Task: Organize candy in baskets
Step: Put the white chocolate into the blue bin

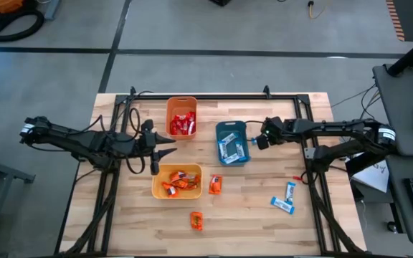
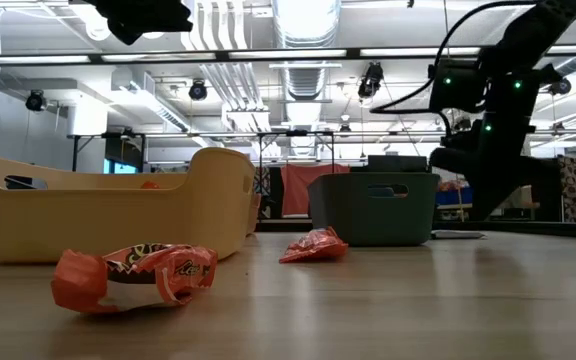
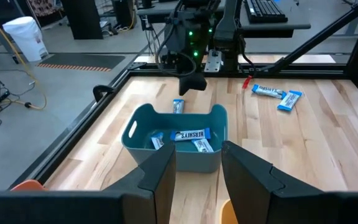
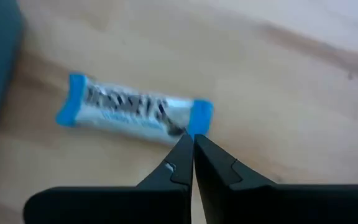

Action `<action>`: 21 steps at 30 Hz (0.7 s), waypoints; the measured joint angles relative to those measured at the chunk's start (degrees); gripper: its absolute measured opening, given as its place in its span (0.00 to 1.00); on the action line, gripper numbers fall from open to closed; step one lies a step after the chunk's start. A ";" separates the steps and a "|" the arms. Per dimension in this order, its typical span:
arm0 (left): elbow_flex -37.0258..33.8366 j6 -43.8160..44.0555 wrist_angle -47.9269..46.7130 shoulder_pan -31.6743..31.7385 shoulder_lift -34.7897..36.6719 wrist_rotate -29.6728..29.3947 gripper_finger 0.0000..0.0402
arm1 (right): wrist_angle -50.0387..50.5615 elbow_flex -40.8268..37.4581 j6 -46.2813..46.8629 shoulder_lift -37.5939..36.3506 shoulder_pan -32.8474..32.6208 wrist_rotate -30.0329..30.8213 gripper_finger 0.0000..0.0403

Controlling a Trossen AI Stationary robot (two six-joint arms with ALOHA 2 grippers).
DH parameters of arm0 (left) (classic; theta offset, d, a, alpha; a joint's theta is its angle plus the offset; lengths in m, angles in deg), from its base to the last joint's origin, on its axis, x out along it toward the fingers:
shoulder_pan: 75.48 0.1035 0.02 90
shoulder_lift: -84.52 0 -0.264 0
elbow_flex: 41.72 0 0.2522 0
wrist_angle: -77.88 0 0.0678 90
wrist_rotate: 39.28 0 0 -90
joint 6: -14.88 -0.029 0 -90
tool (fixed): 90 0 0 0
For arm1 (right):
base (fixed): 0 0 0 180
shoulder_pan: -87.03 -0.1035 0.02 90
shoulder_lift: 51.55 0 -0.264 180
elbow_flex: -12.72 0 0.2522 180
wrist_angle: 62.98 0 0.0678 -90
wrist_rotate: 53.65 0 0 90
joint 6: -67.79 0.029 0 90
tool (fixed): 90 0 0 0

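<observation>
Three baskets stand mid-table: an orange one [image 1: 181, 117] with red candy, a teal one [image 1: 231, 142] [image 3: 178, 134] with light blue bars, and a yellow one [image 1: 178, 180] [image 2: 108, 210] with orange candy. My right gripper [image 1: 255, 141] [image 4: 192, 142] is shut and hangs just right of the teal basket. It is over the end of a light blue bar [image 4: 135, 112] [image 3: 178, 106] that lies flat on the table. The left wrist view shows a gap between this gripper and the bar. My left gripper [image 1: 165, 153] [image 3: 197, 165] is open, in the air by the yellow basket's far left corner.
Loose candy lies on the wood. There are two orange packs [image 1: 214, 184] [image 1: 196, 221], three light blue bars [image 1: 290, 191] [image 1: 282, 206] and a small red piece [image 1: 297, 177]. A black frame rail [image 1: 214, 96] runs along the far edge. Bare wood lies toward the near edge.
</observation>
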 joint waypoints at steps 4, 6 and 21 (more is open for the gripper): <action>0.00 0.00 0.01 -0.01 -0.12 0.00 0.28 | -3.72 -1.44 0.62 0.75 -0.02 2.56 0.02; 0.00 0.24 0.03 -0.01 -0.12 0.00 0.28 | -4.49 -1.97 1.06 1.26 -0.02 3.31 0.02; 0.00 0.24 0.03 0.01 -0.14 0.00 0.28 | -7.42 -5.02 7.57 1.60 -5.31 6.51 0.02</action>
